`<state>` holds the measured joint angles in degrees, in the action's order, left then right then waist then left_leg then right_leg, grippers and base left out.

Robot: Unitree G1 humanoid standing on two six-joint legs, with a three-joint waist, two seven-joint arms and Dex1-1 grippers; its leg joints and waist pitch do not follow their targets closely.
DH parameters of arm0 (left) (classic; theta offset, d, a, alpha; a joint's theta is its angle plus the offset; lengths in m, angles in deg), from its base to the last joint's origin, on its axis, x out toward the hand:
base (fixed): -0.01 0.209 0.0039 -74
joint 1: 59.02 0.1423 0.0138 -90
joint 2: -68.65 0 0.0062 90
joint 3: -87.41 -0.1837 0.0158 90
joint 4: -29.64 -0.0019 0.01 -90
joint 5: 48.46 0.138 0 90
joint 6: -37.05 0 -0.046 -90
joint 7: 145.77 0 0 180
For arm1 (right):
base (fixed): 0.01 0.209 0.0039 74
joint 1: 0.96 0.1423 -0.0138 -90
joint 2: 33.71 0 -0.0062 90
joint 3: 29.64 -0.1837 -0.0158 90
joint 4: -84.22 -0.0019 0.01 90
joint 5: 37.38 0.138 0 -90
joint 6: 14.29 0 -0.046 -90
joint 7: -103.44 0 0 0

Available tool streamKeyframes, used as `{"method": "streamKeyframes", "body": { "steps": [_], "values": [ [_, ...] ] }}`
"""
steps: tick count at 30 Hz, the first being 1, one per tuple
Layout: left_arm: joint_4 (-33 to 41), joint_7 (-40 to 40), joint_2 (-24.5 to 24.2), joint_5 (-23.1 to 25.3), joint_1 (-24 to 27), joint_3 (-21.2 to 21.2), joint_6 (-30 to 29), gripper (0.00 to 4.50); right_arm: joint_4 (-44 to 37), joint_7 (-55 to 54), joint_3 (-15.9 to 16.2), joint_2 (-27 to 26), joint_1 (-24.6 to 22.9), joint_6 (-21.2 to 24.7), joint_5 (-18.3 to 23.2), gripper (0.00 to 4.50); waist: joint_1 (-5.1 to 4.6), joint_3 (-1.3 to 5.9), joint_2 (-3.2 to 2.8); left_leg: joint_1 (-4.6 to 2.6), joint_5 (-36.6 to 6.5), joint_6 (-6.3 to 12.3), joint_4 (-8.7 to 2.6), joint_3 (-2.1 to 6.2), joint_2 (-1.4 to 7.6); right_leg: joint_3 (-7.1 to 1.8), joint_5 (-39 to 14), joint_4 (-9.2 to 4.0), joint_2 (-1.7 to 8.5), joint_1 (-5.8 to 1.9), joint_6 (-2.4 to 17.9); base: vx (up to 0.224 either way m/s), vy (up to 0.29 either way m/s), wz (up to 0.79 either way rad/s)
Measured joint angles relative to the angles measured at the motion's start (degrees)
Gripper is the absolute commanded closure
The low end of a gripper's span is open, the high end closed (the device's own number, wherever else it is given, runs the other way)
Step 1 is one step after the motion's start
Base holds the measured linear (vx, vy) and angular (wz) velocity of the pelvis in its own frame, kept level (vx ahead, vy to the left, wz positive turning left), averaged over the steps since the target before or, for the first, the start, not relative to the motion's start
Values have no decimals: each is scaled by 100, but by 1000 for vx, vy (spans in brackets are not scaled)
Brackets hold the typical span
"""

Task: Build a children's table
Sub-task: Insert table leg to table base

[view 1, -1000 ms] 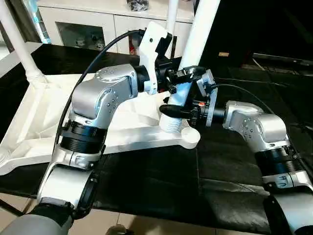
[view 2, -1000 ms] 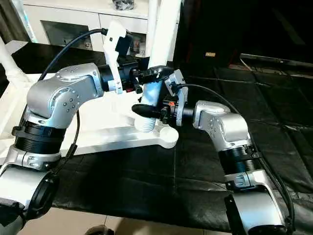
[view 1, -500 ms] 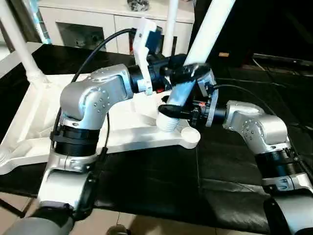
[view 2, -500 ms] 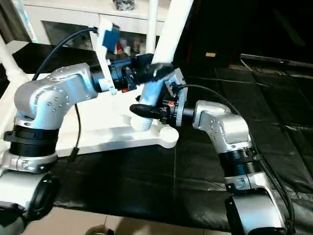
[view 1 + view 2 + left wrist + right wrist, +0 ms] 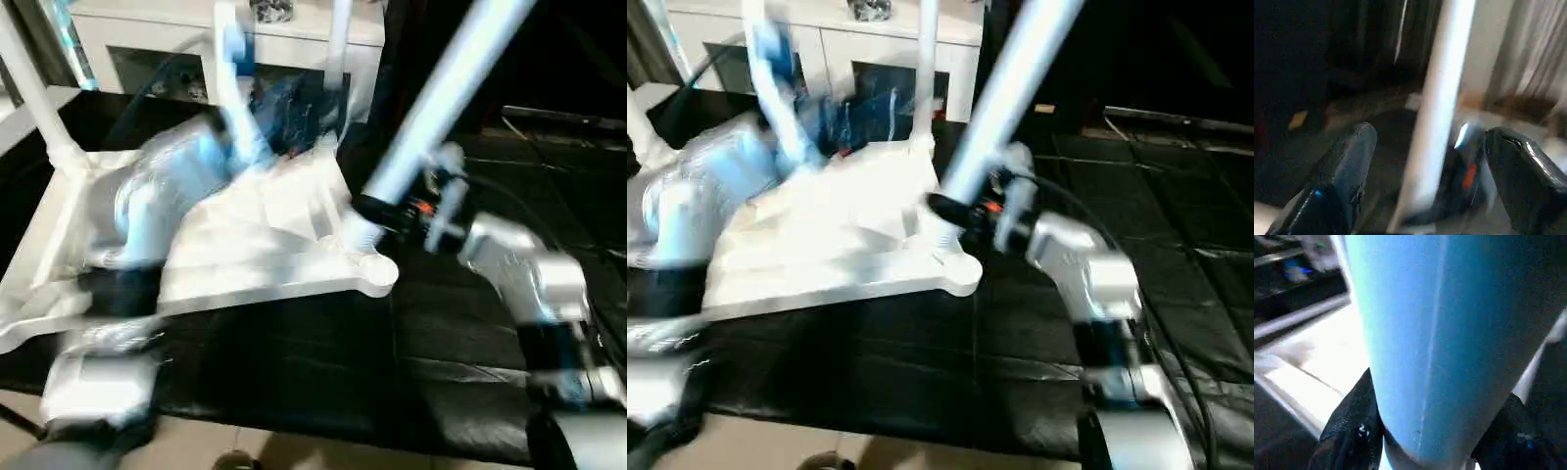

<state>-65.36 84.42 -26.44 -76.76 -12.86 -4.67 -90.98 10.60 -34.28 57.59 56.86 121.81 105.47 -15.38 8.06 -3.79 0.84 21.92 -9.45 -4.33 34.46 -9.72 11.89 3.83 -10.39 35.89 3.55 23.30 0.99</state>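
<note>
The right pincer (image 5: 364, 208) clamps the tilted table leg (image 5: 431, 103) at its threaded foot, just above the tabletop's (image 5: 255, 257) near corner socket (image 5: 377, 275); the left pincer (image 5: 1425, 166) gapes, holding nothing. Fitting is underway: next, upright the leg and seat it

The left tool (image 5: 1425, 196) has let go of the now steeply tilted leg (image 5: 441, 98).

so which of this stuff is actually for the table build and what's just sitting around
For the build:
- tabletop, upside down
- tilted leg, right hand clamped near its base at the near corner socket
- upright leg at the far left corner
- upright leg at the far corner

Just around:
- white cabinet behind
- black mat
</note>
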Motion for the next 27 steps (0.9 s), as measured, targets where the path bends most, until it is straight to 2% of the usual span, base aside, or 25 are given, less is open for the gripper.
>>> {"method": "streamKeyframes", "body": {
  "steps": [2,4,6,10,15,21,24,27],
  "values": [
    [-196,154,-99,303,151,-343,263,54,-54,-143,47,23,-94,-116,-179,257,2,-3,-7,2,0,-1,0,0,0,0,1,0,0,0,-1,0,0,0],
    [-431,304,-163,626,205,-707,612,54,-77,-267,-3,-24,-152,-140,-190,257,-12,-4,-18,0,1,-1,-1,2,1,0,2,0,-1,0,-1,0,0,0],
    [-624,365,-167,904,246,-1040,883,54,-155,-379,-75,-49,-191,-138,-184,257,-26,5,-58,0,0,-1,0,1,0,-2,2,0,-1,0,-1,0,0,0],
    [-981,442,-115,1211,275,-1394,1150,54,-293,-626,-141,-52,-256,-111,-190,257,-72,15,-103,-4,1,-3,-5,3,3,0,2,3,-6,0,-1,0,0,0],
    [-2068,380,108,1771,224,-1805,1627,54,-512,-991,-182,-181,-506,-25,-199,257,-167,26,-211,-4,1,-3,-3,3,-2,-4,4,-2,-4,-1,-2,0,0,0],
    [-3025,333,159,2179,170,-1961,2128,54,-937,-994,-117,-157,-712,-30,-269,257,-237,28,-320,-1,1,-3,-5,7,-1,-1,7,-6,-7,0,-2,0,0,0],
    [-3136,375,168,2189,150,-1961,2242,54,-1070,-1039,-113,-156,-779,-14,-265,257,-236,35,-333,0,1,-2,-4,6,-1,-2,7,-10,-6,0,-2,0,0,0],
    [-3355,429,192,2256,114,-1966,2436,89,-1177,-1058,-33,-151,-849,21,-260,257,-238,35,-333,0,1,-2,-3,6,-1,-3,8,-12,-6,-1,-2,0,0,0]
  ]
}}
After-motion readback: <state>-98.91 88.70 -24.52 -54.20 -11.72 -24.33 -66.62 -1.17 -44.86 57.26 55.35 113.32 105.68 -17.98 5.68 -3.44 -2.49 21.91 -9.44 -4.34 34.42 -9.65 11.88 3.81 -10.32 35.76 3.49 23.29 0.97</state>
